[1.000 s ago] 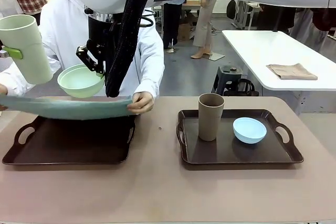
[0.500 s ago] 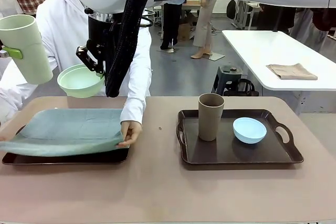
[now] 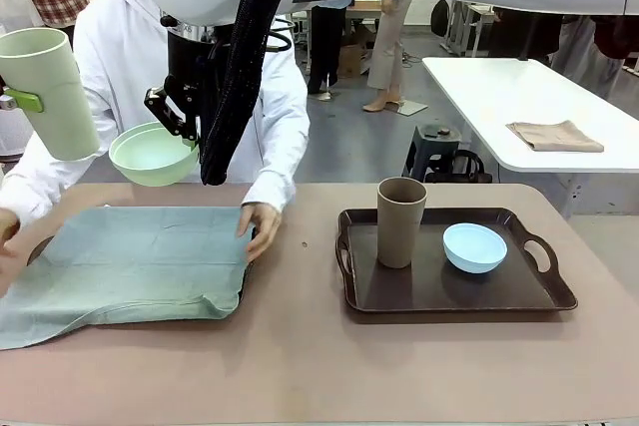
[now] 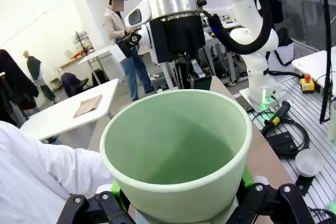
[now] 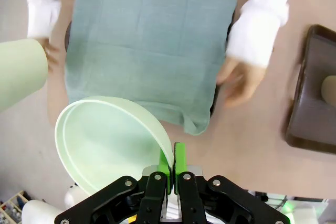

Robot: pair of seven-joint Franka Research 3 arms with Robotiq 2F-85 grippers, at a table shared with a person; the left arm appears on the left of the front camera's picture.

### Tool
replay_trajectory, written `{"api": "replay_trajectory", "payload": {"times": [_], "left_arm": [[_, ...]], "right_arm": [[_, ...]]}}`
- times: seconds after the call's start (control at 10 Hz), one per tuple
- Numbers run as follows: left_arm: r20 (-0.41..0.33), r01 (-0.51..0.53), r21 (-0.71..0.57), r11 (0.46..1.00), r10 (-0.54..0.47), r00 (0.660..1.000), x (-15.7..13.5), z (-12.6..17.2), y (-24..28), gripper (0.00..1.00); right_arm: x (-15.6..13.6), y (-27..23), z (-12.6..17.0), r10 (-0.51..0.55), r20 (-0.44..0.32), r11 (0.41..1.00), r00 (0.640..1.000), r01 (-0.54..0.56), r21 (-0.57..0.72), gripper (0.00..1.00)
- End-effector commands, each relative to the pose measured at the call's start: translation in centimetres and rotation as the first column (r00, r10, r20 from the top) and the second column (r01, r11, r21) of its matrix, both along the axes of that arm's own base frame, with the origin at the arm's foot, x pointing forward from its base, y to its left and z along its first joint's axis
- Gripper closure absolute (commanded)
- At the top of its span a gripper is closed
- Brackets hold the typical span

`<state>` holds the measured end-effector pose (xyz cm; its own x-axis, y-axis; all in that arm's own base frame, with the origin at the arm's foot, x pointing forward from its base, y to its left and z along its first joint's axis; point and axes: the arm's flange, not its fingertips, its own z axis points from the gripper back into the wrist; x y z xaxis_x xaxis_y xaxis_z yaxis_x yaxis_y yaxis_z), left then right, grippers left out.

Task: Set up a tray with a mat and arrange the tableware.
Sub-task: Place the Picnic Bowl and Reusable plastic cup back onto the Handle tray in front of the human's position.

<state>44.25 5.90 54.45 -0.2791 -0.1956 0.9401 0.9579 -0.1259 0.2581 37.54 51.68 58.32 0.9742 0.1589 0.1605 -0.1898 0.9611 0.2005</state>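
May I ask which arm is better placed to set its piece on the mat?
Likely right: right gripper holds the pale green bowl over the mat's edge; left gripper's pale green tumbler sits higher, aside.

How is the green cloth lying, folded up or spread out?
Spread out. The cloth lies flat, covering the left tray, with a person's hand on its edge.

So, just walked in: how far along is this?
Done: mat spread over left tray, person's hand on its edge. In hand: left claw grips pale green tumbler, right claw pinches pale green bowl, both aloft. Left: placing them; brown tumbler and light blue bowl sit on right tray.
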Motion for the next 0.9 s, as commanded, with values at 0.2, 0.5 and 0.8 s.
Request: {"api": "replay_trajectory", "payload": {"times": [0.2, 0.5, 0.8], "left_arm": [[0.019, -0.001, 0.005, 1.0, 0.001, 1.0, 0.02, 0.25, -0.14, 0.84], [0.019, -0.001, 0.005, 1.0, 0.001, 1.0, 0.02, 0.25, -0.14, 0.84], [0.019, -0.001, 0.005, 1.0, 0.001, 1.0, 0.02, 0.25, -0.14, 0.84]], "right_arm": [[0.05, 0.01, -0.02, 0.004, 0.009, 1.0, 1.0, -0.004, -0.004, 1.0], [0.05, 0.01, -0.02, 0.004, 0.009, 1.0, 1.0, -0.004, -0.004, 1.0], [0.05, 0.01, -0.02, 0.004, 0.009, 1.0, 1.0, -0.004, -0.004, 1.0]]}}
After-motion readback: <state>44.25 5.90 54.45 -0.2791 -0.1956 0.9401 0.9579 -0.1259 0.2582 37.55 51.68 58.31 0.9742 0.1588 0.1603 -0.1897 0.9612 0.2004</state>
